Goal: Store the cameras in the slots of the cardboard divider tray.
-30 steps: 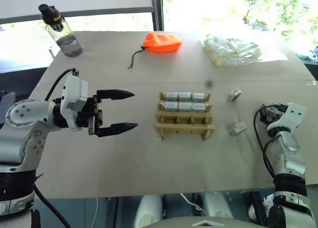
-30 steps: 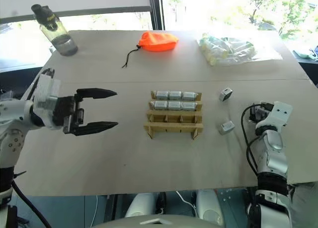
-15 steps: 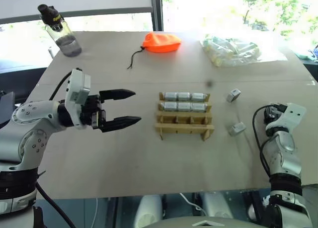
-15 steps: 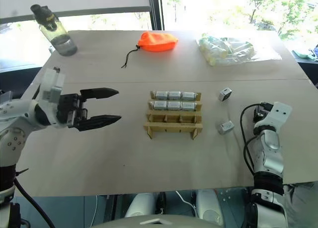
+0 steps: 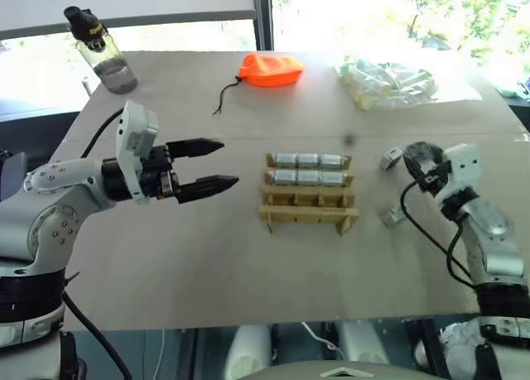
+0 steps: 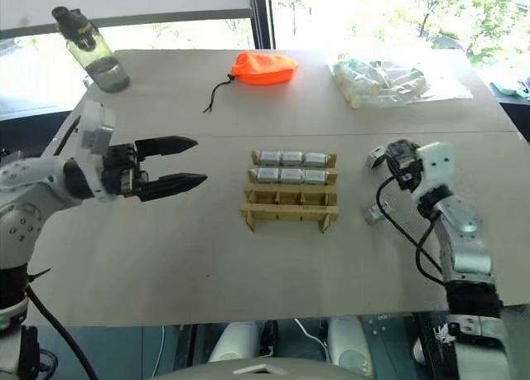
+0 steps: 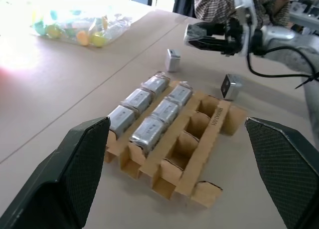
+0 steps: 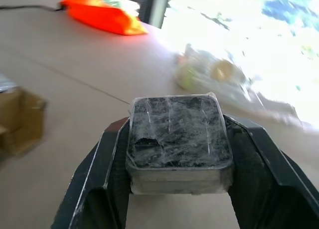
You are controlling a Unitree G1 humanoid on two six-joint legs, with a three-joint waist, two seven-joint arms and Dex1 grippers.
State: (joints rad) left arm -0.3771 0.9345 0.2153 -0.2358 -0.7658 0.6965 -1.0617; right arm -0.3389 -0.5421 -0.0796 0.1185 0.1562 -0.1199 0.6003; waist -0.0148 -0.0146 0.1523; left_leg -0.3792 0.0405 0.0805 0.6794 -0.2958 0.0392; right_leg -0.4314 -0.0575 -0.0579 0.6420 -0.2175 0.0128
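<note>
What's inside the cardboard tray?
The cardboard tray has six cameras in its two far rows, three per row. The near row's three slots look empty, though their floors are partly hidden by the walls.

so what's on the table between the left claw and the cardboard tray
Nothing: in the left eye view, bare tabletop separates the left claw from the cardboard divider tray.

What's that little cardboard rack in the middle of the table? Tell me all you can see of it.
The cardboard divider tray is a tan corrugated-card rack lying flat mid-table, its rows split into three slots each. The two far rows hold six silver-grey cameras, lying side by side. The near slots are empty. No tool touches it; two loose cameras lie on the table to its right.
</note>
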